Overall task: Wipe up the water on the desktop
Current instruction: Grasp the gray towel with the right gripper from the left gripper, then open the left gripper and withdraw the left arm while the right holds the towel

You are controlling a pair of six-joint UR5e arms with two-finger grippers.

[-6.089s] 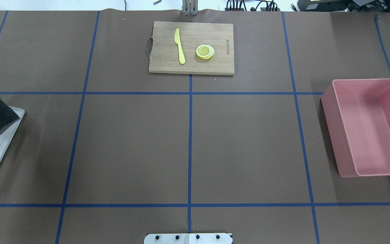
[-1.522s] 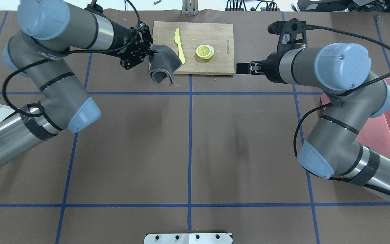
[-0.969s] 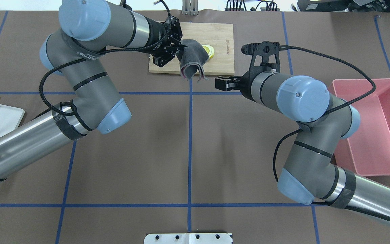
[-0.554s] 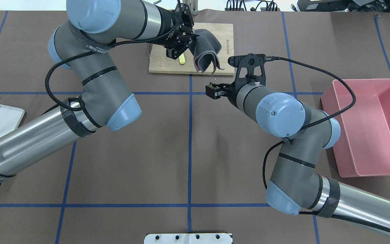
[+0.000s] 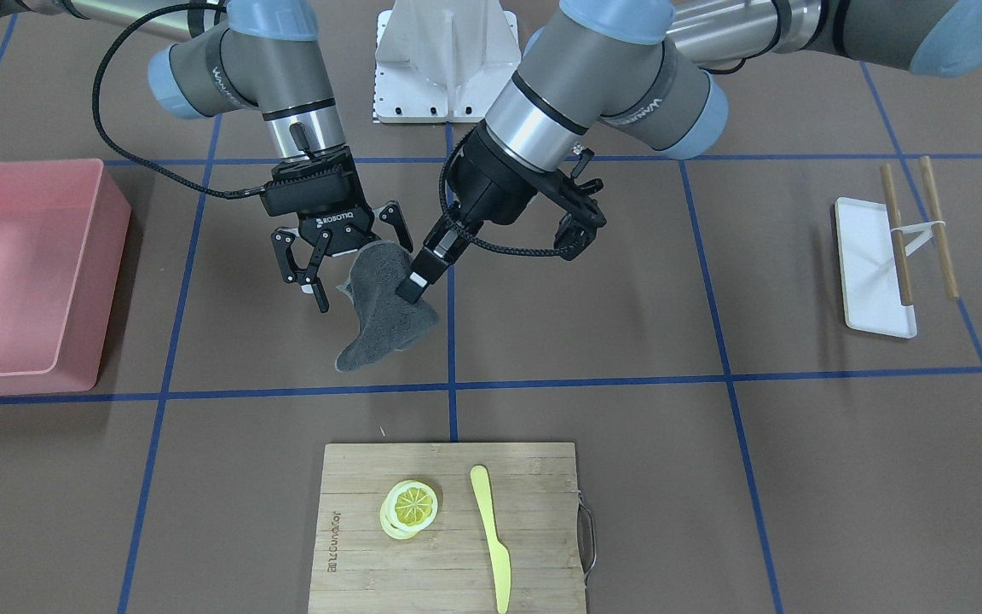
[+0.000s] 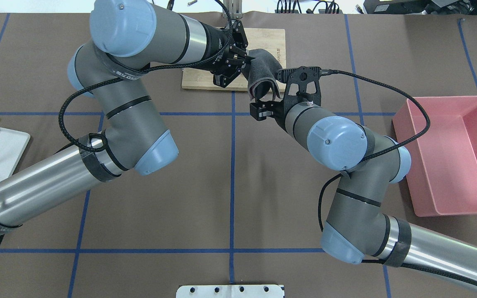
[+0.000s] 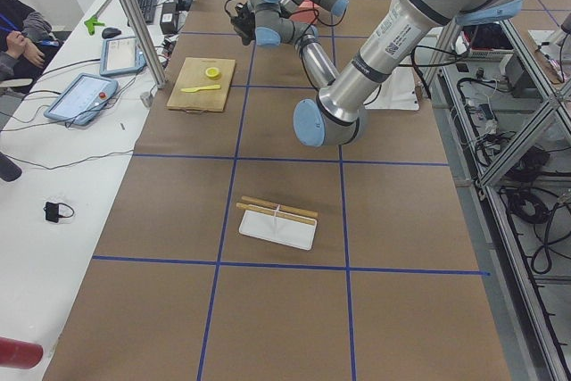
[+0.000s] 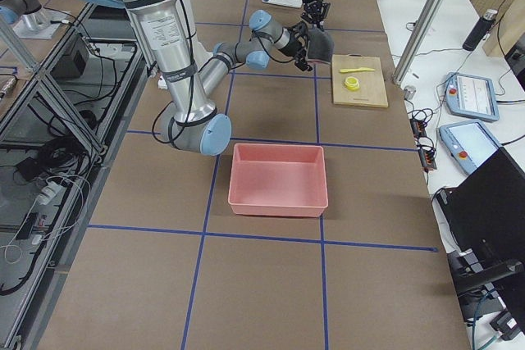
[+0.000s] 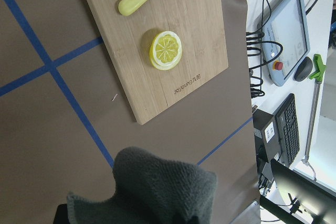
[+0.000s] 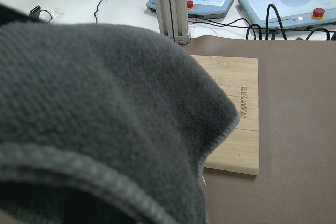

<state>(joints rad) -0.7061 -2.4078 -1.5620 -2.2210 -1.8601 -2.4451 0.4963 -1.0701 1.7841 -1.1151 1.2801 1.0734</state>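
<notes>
The desktop is brown with a blue tape grid; I see no water on it. My left gripper is shut on a dark grey cloth, which hangs folded above the desktop just short of the cutting board. In the overhead view the left gripper holds the cloth over the board's near right corner. My right gripper is open, its fingers on either side of the cloth's upper part, and it also shows in the overhead view. The cloth fills the left side of the right wrist view and the bottom of the left wrist view.
A bamboo cutting board holds a lemon slice and a yellow knife. A pink bin stands at my right. A white tray with two wooden sticks lies at my left. The base plate is at the near edge.
My left gripper has carried the cloth rightward across the board and toward me. My right gripper has moved in to the cloth, its open fingers now around the cloth's hanging edge.
</notes>
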